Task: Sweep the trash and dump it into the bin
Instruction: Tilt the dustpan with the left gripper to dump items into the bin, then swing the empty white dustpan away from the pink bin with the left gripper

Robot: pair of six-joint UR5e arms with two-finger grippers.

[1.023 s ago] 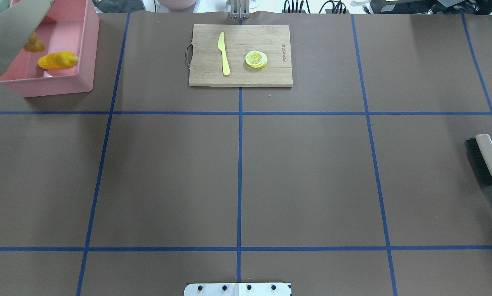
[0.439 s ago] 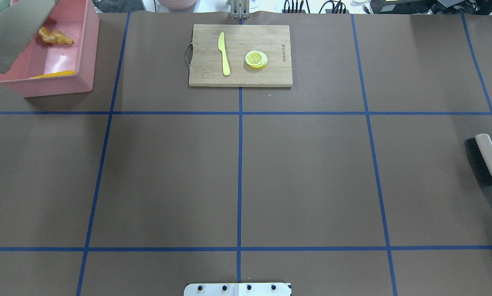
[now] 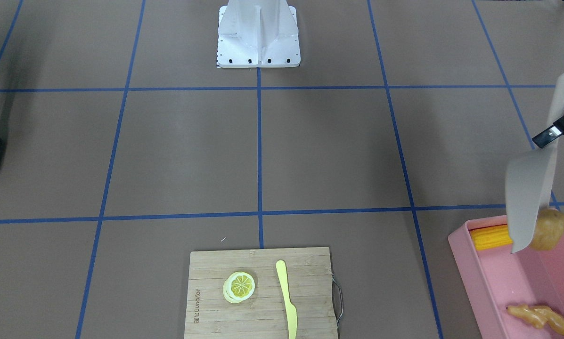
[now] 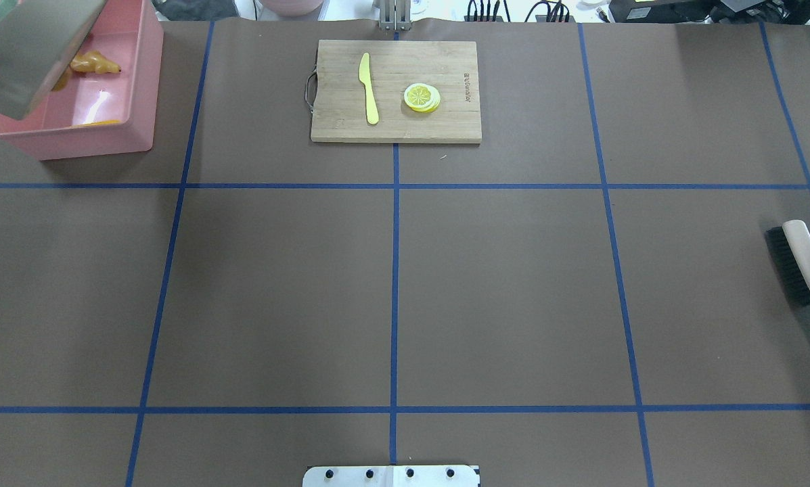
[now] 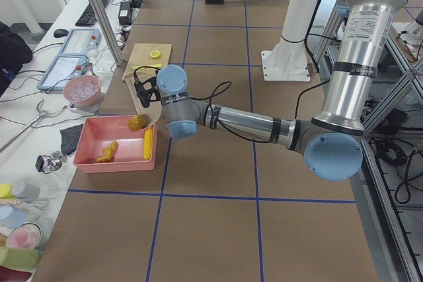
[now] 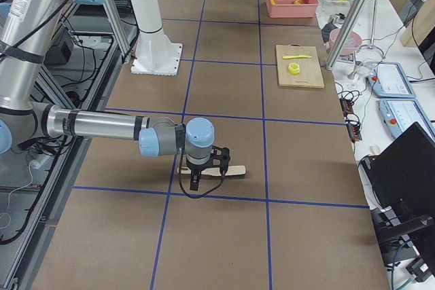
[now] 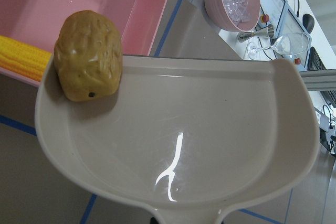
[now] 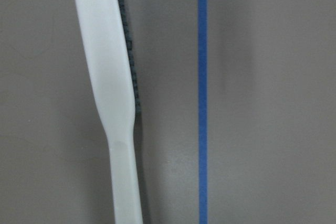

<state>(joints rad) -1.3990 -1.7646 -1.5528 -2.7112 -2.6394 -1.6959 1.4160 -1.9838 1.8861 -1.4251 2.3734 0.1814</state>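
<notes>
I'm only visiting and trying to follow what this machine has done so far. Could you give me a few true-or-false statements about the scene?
1. The corn cob lies inside the pink bin. True.
2. The potato-like piece lies on the bin's floor. False: it sits at the lip of the tilted dustpan, above the bin.
3. The yellow knife and lemon slice rest on the cutting board. True.
4. The ginger root is on the cutting board. False: it is in the bin.
</notes>
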